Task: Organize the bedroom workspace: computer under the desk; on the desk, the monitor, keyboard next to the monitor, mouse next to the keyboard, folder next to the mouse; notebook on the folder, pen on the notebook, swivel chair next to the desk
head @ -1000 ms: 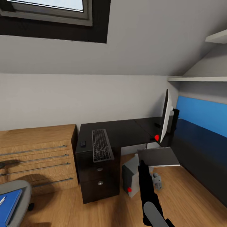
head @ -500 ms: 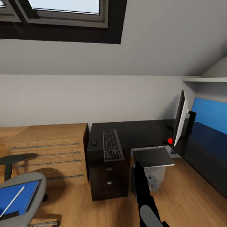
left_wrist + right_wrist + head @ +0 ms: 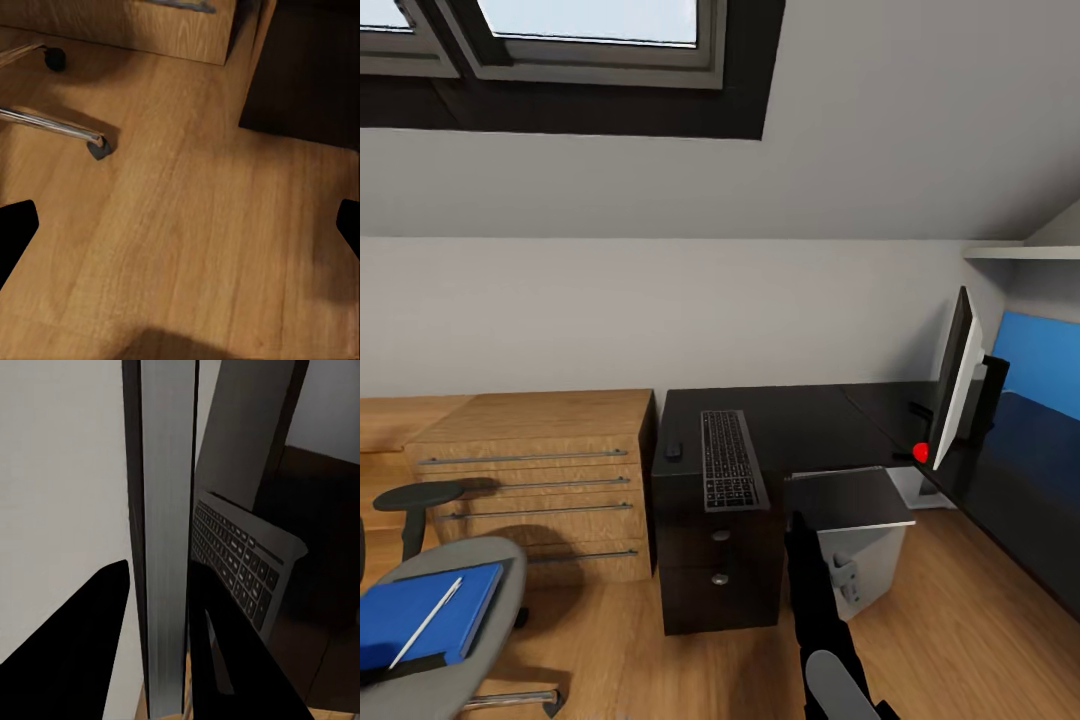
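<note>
The light grey computer (image 3: pixel 865 560) stands upright on the floor in the inner corner of the black desk (image 3: pixel 800 420), beside its drawers. My right gripper (image 3: pixel 800 530) is shut on the dark notebook, one finger on each face. The keyboard (image 3: pixel 732 460) and small mouse (image 3: pixel 674 450) lie on the desk's left wing; the monitor (image 3: pixel 960 390) stands edge-on at the right. On the swivel chair (image 3: pixel 500 640) at lower left lies the blue folder (image 3: pixel 465 620) with the white pen (image 3: pixel 428 620) on it. The notebook is in view. My left gripper (image 3: pixel 180 229) hangs open over the floor.
A wooden cabinet (image 3: pixel 540 470) with bar handles stands left of the desk, behind the chair. A chrome chair leg with its caster (image 3: pixel 97 146) lies near my left gripper. Wall shelves (image 3: pixel 1020 253) and a blue panel (image 3: pixel 1045 365) are at the right, under a sloped ceiling.
The whole view has shifted, bringing the chair and folder further into the picture. The notebook is still in my right gripper.
</note>
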